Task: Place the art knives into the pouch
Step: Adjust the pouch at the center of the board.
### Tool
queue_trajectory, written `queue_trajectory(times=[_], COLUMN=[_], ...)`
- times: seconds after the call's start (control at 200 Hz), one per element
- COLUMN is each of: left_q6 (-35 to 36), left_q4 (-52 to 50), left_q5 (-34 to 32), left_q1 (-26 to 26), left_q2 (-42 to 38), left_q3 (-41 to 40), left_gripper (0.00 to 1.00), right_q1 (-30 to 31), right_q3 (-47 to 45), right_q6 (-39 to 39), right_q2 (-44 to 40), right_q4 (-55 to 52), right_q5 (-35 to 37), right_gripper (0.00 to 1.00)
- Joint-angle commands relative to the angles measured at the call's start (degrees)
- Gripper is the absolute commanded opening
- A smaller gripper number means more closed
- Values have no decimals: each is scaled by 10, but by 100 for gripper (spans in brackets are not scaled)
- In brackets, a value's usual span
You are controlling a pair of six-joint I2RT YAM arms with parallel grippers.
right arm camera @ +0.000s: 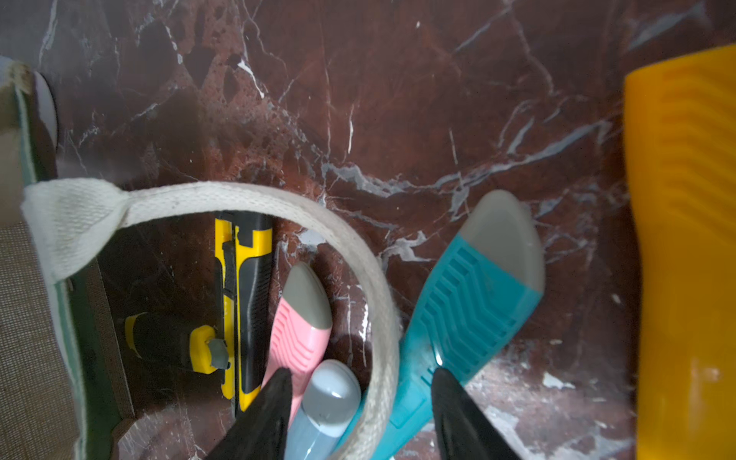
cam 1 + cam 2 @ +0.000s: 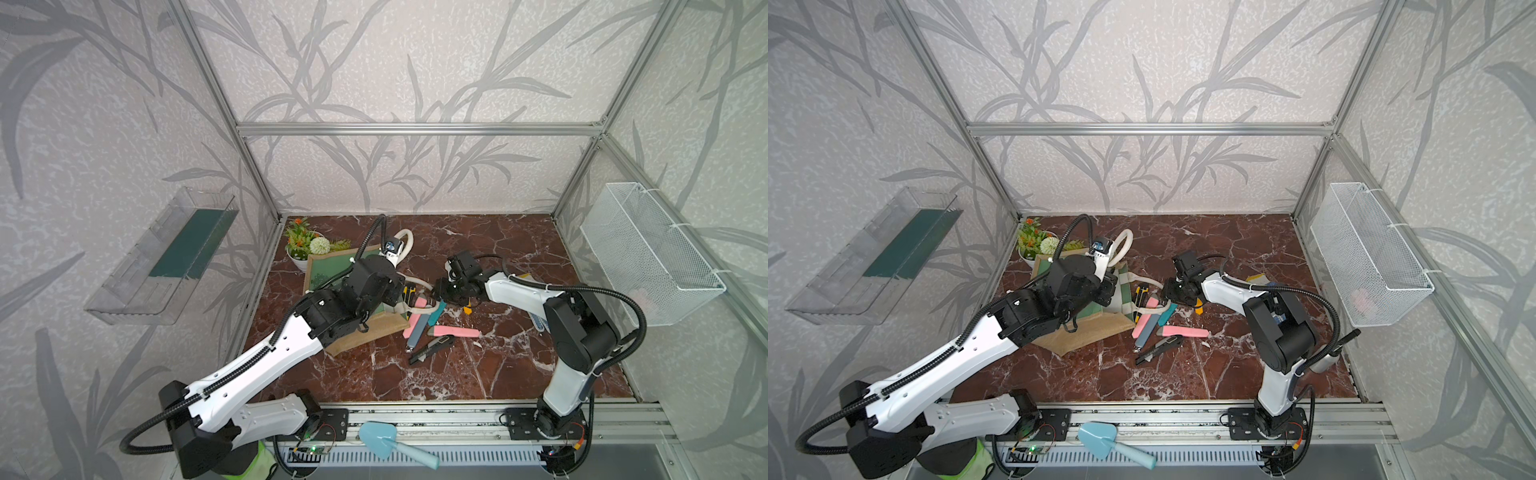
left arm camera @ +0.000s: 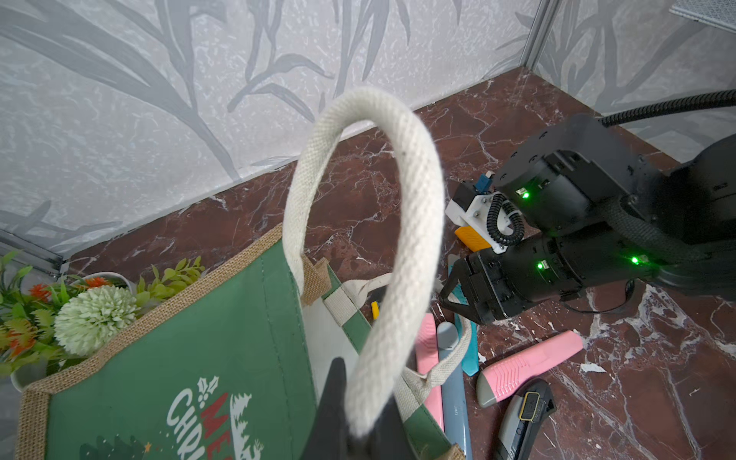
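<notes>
The pouch [image 2: 365, 332] lies on its side, green panel [image 3: 199, 358] up, mouth toward several art knives. My left gripper [image 3: 360, 398] is shut on its upper white rope handle [image 3: 418, 199], holding the loop up. The lower handle [image 1: 358, 247] lies on the table across the knives. My right gripper [image 1: 360, 374] is open low over the pile; its jaws straddle a grey-blue knife [image 1: 330, 394], that handle and a teal knife [image 1: 470, 302]. A pink knife [image 1: 298, 330] and a yellow-black knife [image 1: 247, 302] lie inside the loop. In both top views the right gripper [image 2: 435, 298] [image 2: 1169, 301] sits by the pouch mouth.
Another pink knife [image 2: 457, 331] and a black knife [image 2: 432, 349] lie nearer the front, an orange knife [image 1: 685, 239] under the right wrist. A potted plant [image 2: 307, 245] stands behind the pouch. A white wire basket [image 2: 648, 253] hangs on the right wall, a clear tray [image 2: 166, 257] on the left.
</notes>
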Motion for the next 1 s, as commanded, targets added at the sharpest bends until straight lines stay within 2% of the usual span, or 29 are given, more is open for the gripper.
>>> queue_trajectory(times=[0.0,0.28,0.385,0.62,0.755,0.999], left_q6=[4,3,5,21,34,50], left_q4=[43,32,36,51,62,74], left_q5=[-16,-20,-20,-31,-27,-14], left_q1=[4,4,4,4,4,4], left_q2=[-25,-22,-24,-23,-19,-14], left_q3=[-13,2,6,22,36,59], left_gripper=[0,0,0,0,0,0], right_q1=[-3,6,8,18,17,16], right_q3=[17,30,35,44,42,60], right_q6=[11,14,14,6,21,26], right_q2=[18,51,58,35,17,30], right_q4=[9,5,7,11,31,21], right_q5=[-8,2,4,-3,-36,-42], right_gripper=[57,53,48,48,47,47])
